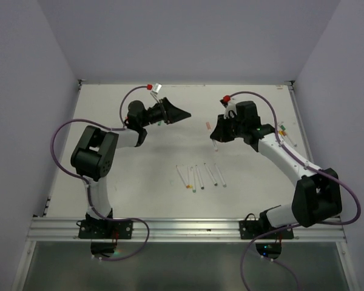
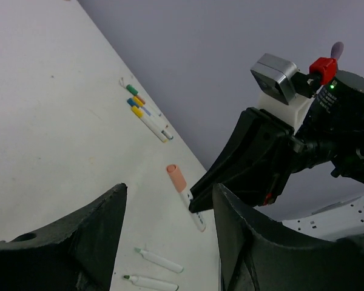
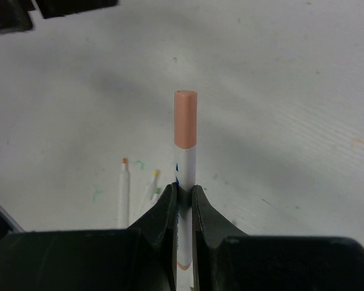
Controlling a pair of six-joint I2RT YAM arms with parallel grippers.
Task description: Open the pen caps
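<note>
My right gripper (image 3: 183, 193) is shut on the white barrel of a pen (image 3: 185, 162), held above the table. The pen's peach cap (image 3: 185, 119) sticks out past the fingertips and is still on. From above, this cap (image 1: 207, 125) points toward the back wall. In the left wrist view the left gripper (image 2: 170, 189) is open and empty, and the held pen (image 2: 191, 206) lies just beyond its fingertips. Several uncapped pens (image 1: 200, 176) lie in a row mid-table. Capped pens (image 2: 142, 111) with green, orange, blue and yellow caps lie in a small group further off.
The capped group of pens (image 1: 283, 130) is near the table's right edge, beside the right forearm. Purple cables (image 1: 60, 130) loop round both arms. The table's back edge (image 1: 182, 85) meets the wall behind the grippers.
</note>
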